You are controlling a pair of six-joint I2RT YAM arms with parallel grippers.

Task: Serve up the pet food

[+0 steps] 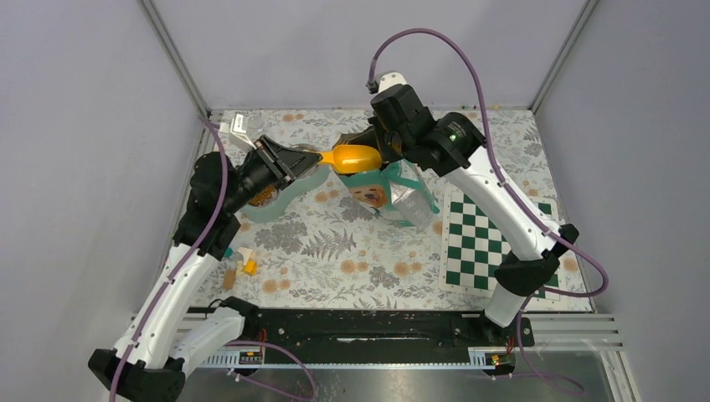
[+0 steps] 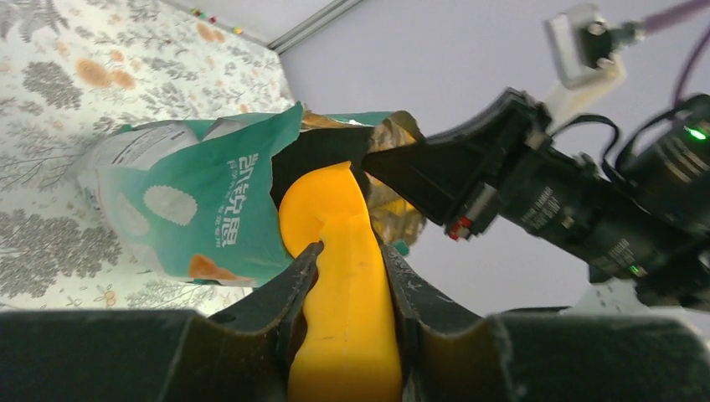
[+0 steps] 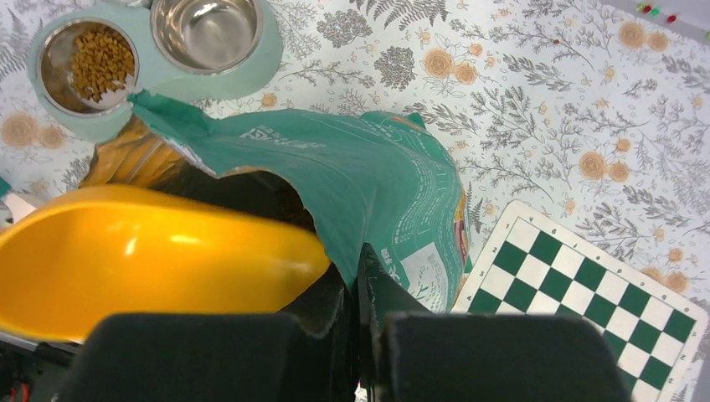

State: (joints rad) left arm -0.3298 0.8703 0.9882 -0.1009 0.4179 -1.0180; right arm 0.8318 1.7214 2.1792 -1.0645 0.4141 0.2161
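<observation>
The pet food (image 3: pixel 100 60) is small, brown-orange dry pellets in a loose, shallow heap. It covers part of the bottom of one steel bowl (image 3: pixel 55 77) in a pale green double feeder (image 3: pixel 266 60).

The worktop (image 1: pixel 318 289) wears a pale cloth (image 1: pixel 393 276) printed with grey ferns and orange flowers. Plain lilac-grey walls (image 1: pixel 293 50) rise behind it and at both its sides, meeting at slim metal posts (image 1: pixel 174 57) at its far corners. A black rail (image 1: pixel 360 325) runs along its near edge.
</observation>
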